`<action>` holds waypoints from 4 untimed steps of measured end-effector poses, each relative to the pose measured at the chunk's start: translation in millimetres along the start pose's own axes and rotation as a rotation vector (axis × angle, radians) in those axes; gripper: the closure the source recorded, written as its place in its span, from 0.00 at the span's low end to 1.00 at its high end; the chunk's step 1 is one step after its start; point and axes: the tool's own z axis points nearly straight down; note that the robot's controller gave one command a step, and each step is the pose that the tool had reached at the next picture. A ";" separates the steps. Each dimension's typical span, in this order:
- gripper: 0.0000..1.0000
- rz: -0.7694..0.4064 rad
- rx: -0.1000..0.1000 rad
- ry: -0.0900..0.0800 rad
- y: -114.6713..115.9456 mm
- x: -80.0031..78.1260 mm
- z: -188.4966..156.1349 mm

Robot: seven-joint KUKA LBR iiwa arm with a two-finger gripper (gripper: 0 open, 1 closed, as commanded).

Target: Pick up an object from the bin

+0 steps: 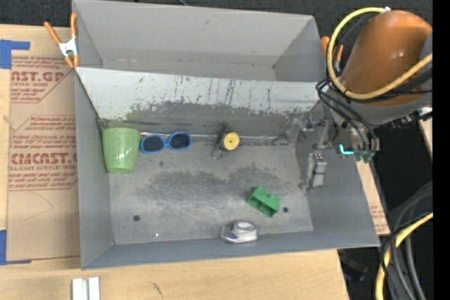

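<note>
Grey bin (pixel 211 38), small ridged green block (pixel 264 201)

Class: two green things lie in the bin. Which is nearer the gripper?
The small green block, low right toward the gripper; the green cup lies far left.

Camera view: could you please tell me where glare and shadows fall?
In the camera view the light is soft and even: the bin's back wall is brightest, a sheen sits on the orange wrist cover and on the silvery round thing at the front wall, and only faint shadows edge the green block and the end effector.
</note>
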 end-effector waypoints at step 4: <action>1.00 -0.108 0.004 -0.016 -7.4 -41.3 50.7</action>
